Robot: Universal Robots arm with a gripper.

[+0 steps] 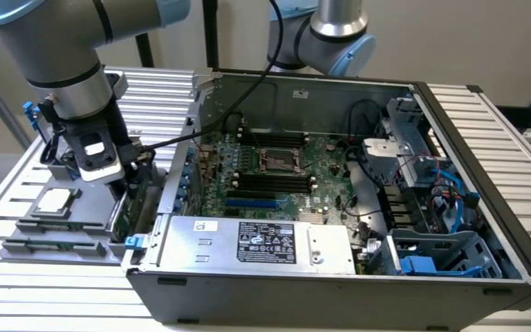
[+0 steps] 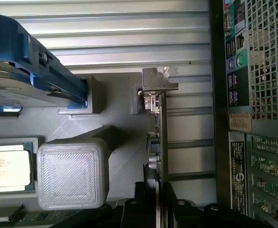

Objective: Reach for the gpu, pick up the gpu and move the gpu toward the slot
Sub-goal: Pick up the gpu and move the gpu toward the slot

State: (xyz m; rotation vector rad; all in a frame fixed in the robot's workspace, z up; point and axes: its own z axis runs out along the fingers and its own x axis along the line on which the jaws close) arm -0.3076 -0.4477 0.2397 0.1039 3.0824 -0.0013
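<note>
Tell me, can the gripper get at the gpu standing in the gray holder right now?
Most likely yes. The gripper is right at the gpu, which stands on edge in the gray holder beside the computer case, with nothing between them.

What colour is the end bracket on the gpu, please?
The end bracket on the gpu is silver-grey bare metal; the wrist view shows it best.
</note>
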